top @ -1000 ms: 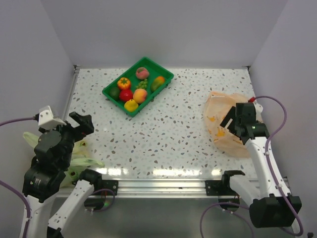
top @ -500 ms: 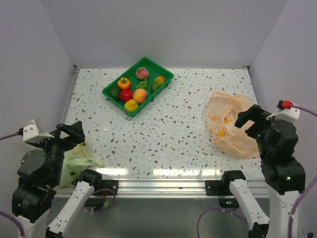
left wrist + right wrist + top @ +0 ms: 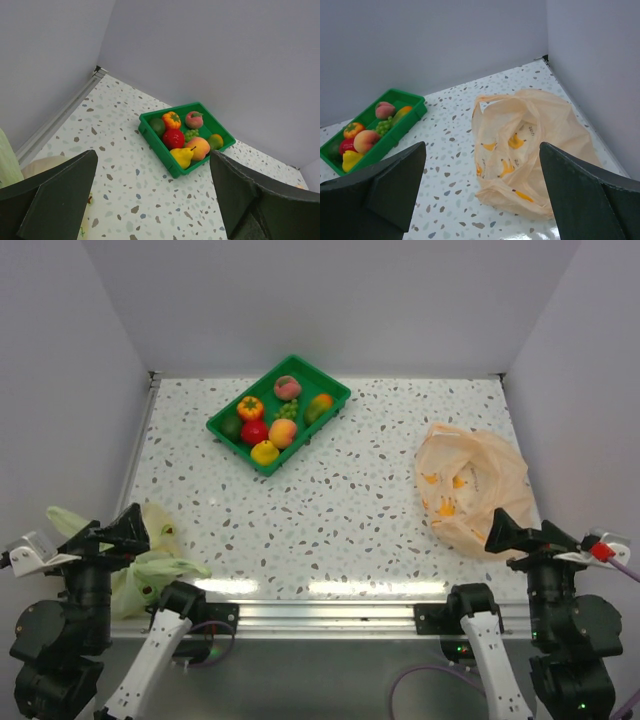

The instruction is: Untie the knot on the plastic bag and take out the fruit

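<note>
The plastic bag [image 3: 470, 485] lies crumpled and limp at the right of the table, pale orange with small yellow prints. In the right wrist view the plastic bag [image 3: 530, 150] has a loose, gaping mouth, and the knot is out of view. The fruit [image 3: 270, 420] sits in a green tray [image 3: 335, 392] at the back middle. My right gripper [image 3: 528, 535] hangs open just near of the bag, touching nothing. At the near left edge my left gripper [image 3: 105, 535] is open and empty. The left wrist view shows the fruit [image 3: 173, 137] in the tray [image 3: 159, 154] far ahead.
A yellow-green bag [image 3: 150, 565] lies bunched under the left arm at the near left corner. White walls close the table on three sides. A metal rail runs along the near edge. The tray [image 3: 406, 121] shows far left in the right wrist view.
Both arms have drawn back to the near edge and risen. The right gripper has come off the bag, which now lies uncovered. The left gripper has pulled back over the yellow-green bag.
</note>
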You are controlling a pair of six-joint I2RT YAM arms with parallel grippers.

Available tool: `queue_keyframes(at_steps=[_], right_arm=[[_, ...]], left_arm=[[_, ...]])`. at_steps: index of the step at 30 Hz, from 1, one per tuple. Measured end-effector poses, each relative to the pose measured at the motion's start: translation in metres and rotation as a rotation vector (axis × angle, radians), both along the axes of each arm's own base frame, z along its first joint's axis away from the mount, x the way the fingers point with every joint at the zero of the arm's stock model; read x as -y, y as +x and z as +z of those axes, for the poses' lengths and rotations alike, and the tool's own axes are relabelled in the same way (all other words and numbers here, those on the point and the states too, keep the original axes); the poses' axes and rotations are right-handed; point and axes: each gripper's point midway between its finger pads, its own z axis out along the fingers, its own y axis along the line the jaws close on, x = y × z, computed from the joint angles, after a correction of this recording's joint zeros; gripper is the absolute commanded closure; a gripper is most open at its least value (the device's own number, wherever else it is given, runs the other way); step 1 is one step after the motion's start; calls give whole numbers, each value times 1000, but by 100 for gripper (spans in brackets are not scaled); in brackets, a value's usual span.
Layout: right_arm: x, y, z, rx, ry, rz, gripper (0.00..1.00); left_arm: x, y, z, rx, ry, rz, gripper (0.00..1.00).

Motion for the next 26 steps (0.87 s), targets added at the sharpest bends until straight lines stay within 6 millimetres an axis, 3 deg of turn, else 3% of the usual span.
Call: queue_keyframes(at_steps=[10,26], right_arm=[[-7,19,-30,-74,-8,29,1],[-11,27,-34,-51,-19,51,1]], left_arm=[[8,21,-36,-90,3,-1,0],[9,40,-49,-109,-2,34,0]])
